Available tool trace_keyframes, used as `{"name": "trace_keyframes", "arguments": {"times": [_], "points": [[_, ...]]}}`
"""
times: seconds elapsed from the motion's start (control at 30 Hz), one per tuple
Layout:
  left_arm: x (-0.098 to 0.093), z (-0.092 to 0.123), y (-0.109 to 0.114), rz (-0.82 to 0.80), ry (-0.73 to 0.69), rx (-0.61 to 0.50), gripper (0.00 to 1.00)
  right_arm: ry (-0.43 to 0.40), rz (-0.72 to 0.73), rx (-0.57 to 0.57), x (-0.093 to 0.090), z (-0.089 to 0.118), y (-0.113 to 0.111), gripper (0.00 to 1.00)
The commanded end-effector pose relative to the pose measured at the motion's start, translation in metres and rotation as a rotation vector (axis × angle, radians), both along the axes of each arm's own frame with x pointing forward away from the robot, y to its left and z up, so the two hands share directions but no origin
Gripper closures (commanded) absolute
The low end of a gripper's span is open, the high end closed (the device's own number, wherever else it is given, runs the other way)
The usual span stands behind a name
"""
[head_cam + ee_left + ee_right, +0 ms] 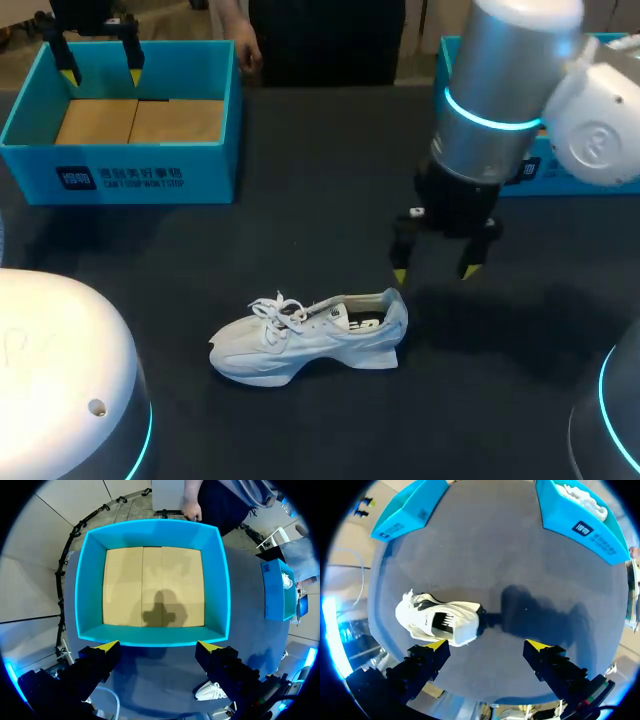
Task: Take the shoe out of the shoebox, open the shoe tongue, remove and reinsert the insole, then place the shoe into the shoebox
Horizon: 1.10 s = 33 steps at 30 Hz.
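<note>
The white shoe [310, 335] stands on the table [300, 230] toward its front edge. The right gripper [434, 272] hangs beside its heel, fingers apart. The left gripper [101, 76], also spread, hovers over the blue shoebox [130, 175] at the far-left corner.

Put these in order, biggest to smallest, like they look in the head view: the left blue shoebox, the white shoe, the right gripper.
Largest: blue shoebox.
Middle: white shoe.
Smallest: right gripper, though it hangs nearer the camera, so it may look bigger than it is.
</note>
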<state>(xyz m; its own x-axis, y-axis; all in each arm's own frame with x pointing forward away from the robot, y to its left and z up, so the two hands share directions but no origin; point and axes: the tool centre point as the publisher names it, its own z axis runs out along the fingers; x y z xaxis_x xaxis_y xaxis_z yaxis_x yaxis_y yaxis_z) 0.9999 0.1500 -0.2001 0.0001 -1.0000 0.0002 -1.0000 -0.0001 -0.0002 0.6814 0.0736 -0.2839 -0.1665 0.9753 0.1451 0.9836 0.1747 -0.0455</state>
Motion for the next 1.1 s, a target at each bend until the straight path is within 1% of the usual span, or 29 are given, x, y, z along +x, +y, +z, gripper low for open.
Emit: {"name": "trace_keyframes", "arguments": {"times": [0.03,0.37,0.4,0.43,0.47,0.5,0.53,0.57,0.6,0.63,0.9,0.93,1.0,1.03,1.07,1.1], "points": [[0.000,0.000,0.000,0.000,0.000,0.000,0.00,-0.366,0.294,0.649,-0.021,0.008,-0.027,0.00],[0.000,0.000,0.000,0.000,0.000,0.000,0.00,-0.366,0.294,0.649,-0.021,0.008,-0.027,0.00],[0.000,0.000,0.000,0.000,0.000,0.000,0.00,-0.414,0.327,0.665,-0.020,0.005,-0.025,0.00],[0.000,0.000,0.000,0.000,0.000,0.000,0.00,-0.454,0.366,0.740,-0.019,0.001,-0.028,0.00],[0.000,0.000,0.000,0.000,0.000,0.000,0.00,-0.474,0.382,0.776,-0.019,0.000,-0.030,0.00],[0.000,0.000,0.000,0.000,0.000,0.000,0.00,-0.536,0.411,0.832,-0.017,-0.005,-0.036,0.00],[0.000,0.000,0.000,0.000,0.000,0.000,0.00,-0.569,0.433,0.877,-0.015,-0.008,-0.039,0.00],[0.000,0.000,0.000,0.000,0.000,0.000,0.00,-0.596,0.454,0.898,-0.014,-0.009,-0.040,0.00],[0.000,0.000,0.000,0.000,0.000,0.000,0.00,-0.645,0.540,1.011,-0.013,-0.011,-0.041,0.00],[0.000,0.000,0.000,0.000,0.000,0.000,0.00,-0.642,0.579,1.056,-0.014,-0.011,-0.042,0.00],[0.000,0.000,0.000,0.000,0.000,0.000,0.00,-0.642,0.579,1.056,-0.014,-0.011,-0.042,0.00],[0.000,0.000,0.000,0.000,0.000,0.000,0.00,-0.670,0.611,1.067,-0.013,-0.011,-0.040,0.00],[0.000,0.000,0.000,0.000,0.000,0.000,0.00,-0.726,0.648,1.042,-0.013,-0.017,-0.039,0.00],[0.000,0.000,0.000,0.000,0.000,0.000,0.00,-0.883,0.686,1.103,-0.014,-0.031,-0.050,0.00],[0.000,0.000,0.000,0.000,0.000,0.000,0.00,-0.883,0.686,1.103,-0.014,-0.031,-0.050,0.00],[0.000,0.000,0.000,0.000,0.000,0.000,0.00,-0.922,0.688,1.118,-0.014,-0.034,-0.054,0.00]]}}
